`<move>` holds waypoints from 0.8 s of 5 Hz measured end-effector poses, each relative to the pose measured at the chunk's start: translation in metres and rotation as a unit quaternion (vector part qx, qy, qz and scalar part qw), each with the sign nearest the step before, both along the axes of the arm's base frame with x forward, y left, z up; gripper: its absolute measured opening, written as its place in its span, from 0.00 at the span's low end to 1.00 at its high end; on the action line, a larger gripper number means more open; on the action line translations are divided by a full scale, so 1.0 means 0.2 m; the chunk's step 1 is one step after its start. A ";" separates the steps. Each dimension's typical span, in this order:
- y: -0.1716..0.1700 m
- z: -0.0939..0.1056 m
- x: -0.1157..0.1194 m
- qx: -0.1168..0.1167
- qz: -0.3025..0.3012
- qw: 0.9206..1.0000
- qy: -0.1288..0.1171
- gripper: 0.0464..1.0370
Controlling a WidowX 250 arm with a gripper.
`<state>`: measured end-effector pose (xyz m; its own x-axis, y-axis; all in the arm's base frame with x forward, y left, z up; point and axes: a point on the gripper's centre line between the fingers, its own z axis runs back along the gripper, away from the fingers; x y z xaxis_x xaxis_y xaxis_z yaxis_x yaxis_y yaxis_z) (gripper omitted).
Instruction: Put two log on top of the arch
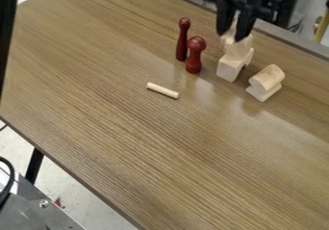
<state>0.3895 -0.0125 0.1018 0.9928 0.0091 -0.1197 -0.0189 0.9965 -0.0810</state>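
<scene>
The black gripper [233,35] hangs at the top right, directly over a small stack of pale wooden pieces. The stack's lowest piece is an arch-shaped block [233,66] standing on the table, with another pale wooden piece [238,49] on top of it. More pale wood shows at the gripper, at the top of the stack; whether it is held is unclear. To the right of the stack, a thick pale log [269,76] lies on a small notched block [264,91]. A thin pale rod [162,90] lies alone, left of the arch.
Two dark red pins, a slimmer one [183,39] and a round-headed one [195,56], stand upright just left of the stack. The wooden table [147,142] extends towards the front. Its far edge, with a grey rail [284,35], runs behind the stack.
</scene>
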 end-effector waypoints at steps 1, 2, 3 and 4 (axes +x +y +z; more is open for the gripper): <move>0.02 0.00 -0.01 -0.001 0.001 1.000 0.006 0.29; 0.02 0.00 -0.01 0.002 -0.003 1.000 0.010 0.29; 0.00 -0.03 0.01 0.006 -0.011 1.000 0.020 0.29; 0.00 -0.01 0.03 0.005 -0.015 1.000 0.012 0.29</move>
